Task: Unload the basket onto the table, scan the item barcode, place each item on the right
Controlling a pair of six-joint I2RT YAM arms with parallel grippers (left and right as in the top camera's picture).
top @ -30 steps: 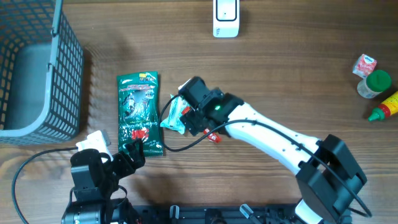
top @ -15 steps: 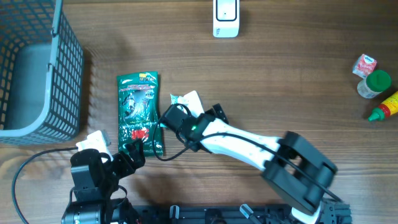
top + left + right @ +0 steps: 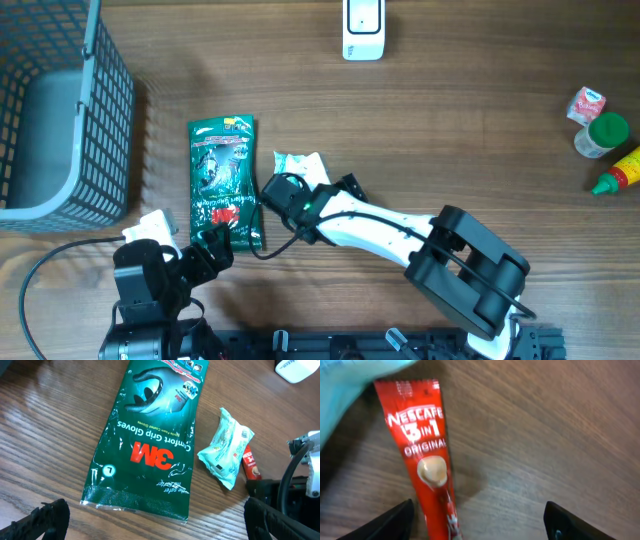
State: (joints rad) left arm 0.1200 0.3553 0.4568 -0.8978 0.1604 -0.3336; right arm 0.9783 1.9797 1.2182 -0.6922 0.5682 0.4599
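Jaws of the left pincer [image 3: 160, 524] stood spread wide, released and gripping nothing, at the near end of the green 3M glove packet [image 3: 225, 180]. That packet lay flat and lengthwise on the wooden tabletop [image 3: 480, 120].

Beside the packet's near right corner the right pincer [image 3: 481, 522] hung low over the wood, its jaws parted and clamped on nothing. Between them, closer to one finger, lay the red Nescafé 3-in-1 sachet [image 3: 427, 465], flat on the tabletop with its printed face up. Whether a finger touched it could not be told.

Just right of the packet's middle sat a crumpled pale green pack [image 3: 226, 447], its edge against the sachet's far end, with a narrow strip of wood between it and the packet.

Left of the packet, apart from it, stood a grey wire basket [image 3: 100, 130].

Well to the packet's right were a green-capped jar [image 3: 605, 135], a small pink-and-white carton [image 3: 586, 104] and a yellow bottle with a green cap [image 3: 620, 175].

Beyond the packet's far end and off to its right, at the tabletop's far edge, rested the white scanner [image 3: 362, 30], well apart from the sachet.
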